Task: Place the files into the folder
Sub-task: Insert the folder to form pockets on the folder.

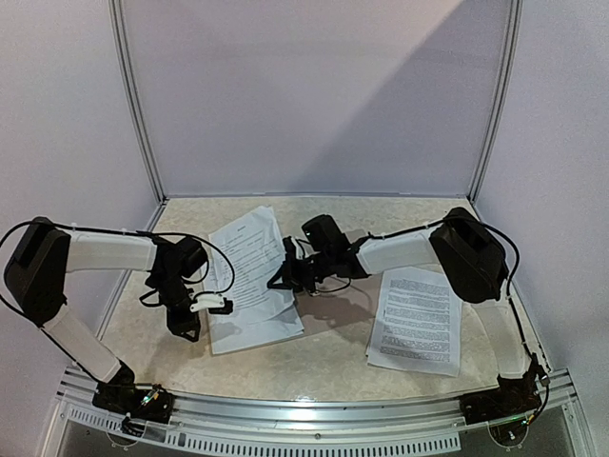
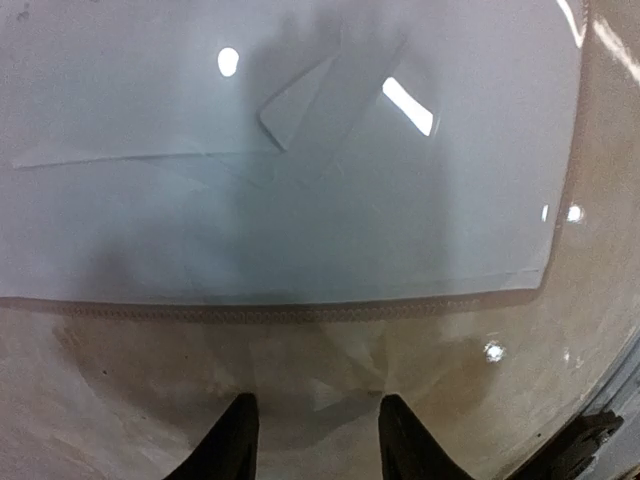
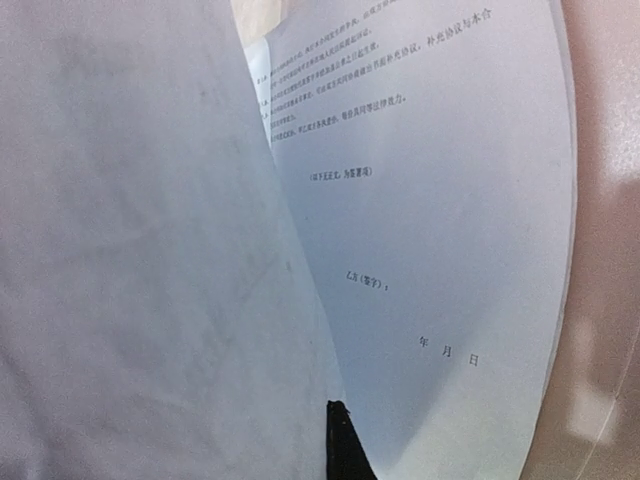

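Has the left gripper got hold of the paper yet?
No: the left gripper stands open over the bare table, short of the near edge of the paper.

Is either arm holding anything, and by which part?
The right gripper is shut on the top printed sheet, pinching its edge on the right arm's side so it curls up. The left gripper holds nothing; its jaws stand open.
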Action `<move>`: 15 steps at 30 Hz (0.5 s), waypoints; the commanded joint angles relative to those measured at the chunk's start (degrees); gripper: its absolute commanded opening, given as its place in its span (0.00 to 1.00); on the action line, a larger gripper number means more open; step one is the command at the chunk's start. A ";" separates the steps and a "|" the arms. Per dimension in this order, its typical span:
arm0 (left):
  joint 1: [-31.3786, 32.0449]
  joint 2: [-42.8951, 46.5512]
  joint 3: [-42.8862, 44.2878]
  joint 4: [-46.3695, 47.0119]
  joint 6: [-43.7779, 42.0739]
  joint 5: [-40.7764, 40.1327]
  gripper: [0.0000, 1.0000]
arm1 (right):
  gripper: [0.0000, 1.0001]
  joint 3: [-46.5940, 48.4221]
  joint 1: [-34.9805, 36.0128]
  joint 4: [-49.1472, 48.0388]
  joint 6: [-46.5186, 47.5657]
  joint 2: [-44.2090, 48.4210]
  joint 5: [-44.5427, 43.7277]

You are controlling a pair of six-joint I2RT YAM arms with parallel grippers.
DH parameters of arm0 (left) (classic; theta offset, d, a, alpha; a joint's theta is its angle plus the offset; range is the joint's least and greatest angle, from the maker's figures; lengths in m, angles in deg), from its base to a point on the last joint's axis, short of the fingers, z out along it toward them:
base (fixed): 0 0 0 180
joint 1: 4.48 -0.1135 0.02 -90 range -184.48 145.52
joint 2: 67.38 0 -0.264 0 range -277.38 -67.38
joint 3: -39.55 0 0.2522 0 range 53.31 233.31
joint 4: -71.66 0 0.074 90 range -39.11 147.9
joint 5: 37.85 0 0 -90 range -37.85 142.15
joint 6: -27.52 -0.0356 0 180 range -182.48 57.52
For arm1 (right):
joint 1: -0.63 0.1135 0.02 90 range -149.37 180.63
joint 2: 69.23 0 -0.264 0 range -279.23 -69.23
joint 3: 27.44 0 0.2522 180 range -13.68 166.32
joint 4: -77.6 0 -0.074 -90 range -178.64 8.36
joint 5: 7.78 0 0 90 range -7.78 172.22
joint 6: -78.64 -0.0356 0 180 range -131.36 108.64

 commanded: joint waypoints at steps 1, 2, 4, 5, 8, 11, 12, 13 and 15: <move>0.64 -2.83 -2.09 0.29 -3.39 -2.79 0.44 | 0.00 2.07 1.28 -1.62 -0.73 -2.50 1.85; 0.67 -3.40 -1.47 0.20 -3.24 -2.54 0.44 | 0.00 2.33 1.51 -1.73 -0.72 -3.00 2.15; 0.78 -4.05 -0.27 0.50 -2.38 -1.91 0.44 | 0.00 2.19 1.82 -2.72 -1.23 -3.51 2.73; 0.85 -4.29 0.21 0.55 -1.96 -1.59 0.44 | 0.00 1.94 1.85 -3.51 -2.13 -3.76 3.22; 1.04 -5.16 1.40 0.29 -0.60 -0.17 0.44 | 0.00 1.15 2.08 -4.45 -3.87 -3.77 4.40; 1.43 -5.84 2.16 0.02 0.26 0.61 0.44 | 0.00 0.47 2.28 -3.99 -4.49 -3.12 6.39; 1.48 -6.12 2.41 -0.11 0.47 0.53 0.44 | 0.00 0.00 2.31 -3.39 -4.82 -2.68 6.67; 1.53 -6.33 2.61 -0.22 0.92 0.36 0.44 | 0.00 -0.53 2.30 -2.50 -4.79 -2.18 6.49; 1.49 -6.47 2.76 -0.09 1.81 0.25 0.44 | 0.01 -0.92 2.22 0.71 -3.70 -0.92 5.63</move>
